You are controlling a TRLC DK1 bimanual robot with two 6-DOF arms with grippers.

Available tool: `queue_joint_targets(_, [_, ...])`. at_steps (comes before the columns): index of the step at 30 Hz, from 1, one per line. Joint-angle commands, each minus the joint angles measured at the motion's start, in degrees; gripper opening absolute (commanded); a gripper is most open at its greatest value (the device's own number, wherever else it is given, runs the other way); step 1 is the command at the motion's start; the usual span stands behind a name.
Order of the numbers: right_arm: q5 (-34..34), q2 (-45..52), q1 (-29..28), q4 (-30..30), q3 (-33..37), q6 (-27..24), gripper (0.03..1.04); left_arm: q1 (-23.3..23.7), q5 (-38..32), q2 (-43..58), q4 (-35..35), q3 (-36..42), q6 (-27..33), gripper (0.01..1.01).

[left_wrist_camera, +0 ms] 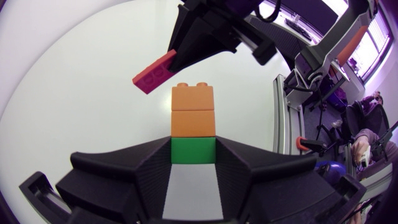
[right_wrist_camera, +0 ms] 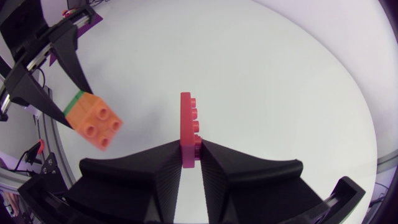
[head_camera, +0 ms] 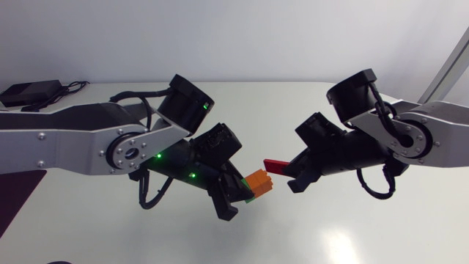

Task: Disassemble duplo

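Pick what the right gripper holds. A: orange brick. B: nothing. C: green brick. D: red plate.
D: the right gripper is shut on the red plate, while the left gripper holds the orange-and-green stack.

Seen through my overhead camera, a pale, glossy table point(head_camera: 271, 110) fills the scene, with a soft patch of glare point(head_camera: 341, 243) on its near side. At its far left corner, a flat black box point(head_camera: 29, 92) lies with a cable point(head_camera: 71, 87) trailing beside it.
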Motion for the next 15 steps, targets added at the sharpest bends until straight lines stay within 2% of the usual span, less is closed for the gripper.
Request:
queue_joint_targets(1, [0.1, 2.7, -1.9, 1.6, -3.9, -1.8, 0.23, 0.6, 0.0, -1.1, -0.1, -2.2, 1.4, 0.233])
queue_joint_targets(6, [0.4, 6.7, -2.6, 6.9, -8.0, -3.1, 0.23, 0.5, -1.5, -1.1, -0.1, -2.7, 2.4, 0.233])
queue_joint_targets(10, [0.4, 8.4, -2.4, 7.7, -8.8, -4.2, 0.27, 0.1, -2.7, -0.9, -0.1, -3.1, 5.0, 0.233])
queue_joint_targets(12, [0.1, 7.6, -2.2, 7.4, -9.2, -4.8, 0.58, 0.2, -2.8, -0.9, -0.1, -3.4, 6.6, 0.233])
queue_joint_targets(14, [-0.1, 6.5, -2.1, 6.6, -9.1, -5.6, 0.98, 0.2, -2.7, -0.9, -0.2, -4.1, 8.8, 0.233])
queue_joint_targets(15, [-0.1, 5.8, -2.1, 6.1, -9.0, -6.1, 1.00, 0.2, -2.7, -1.0, -0.5, -4.2, 10.0, 0.234])
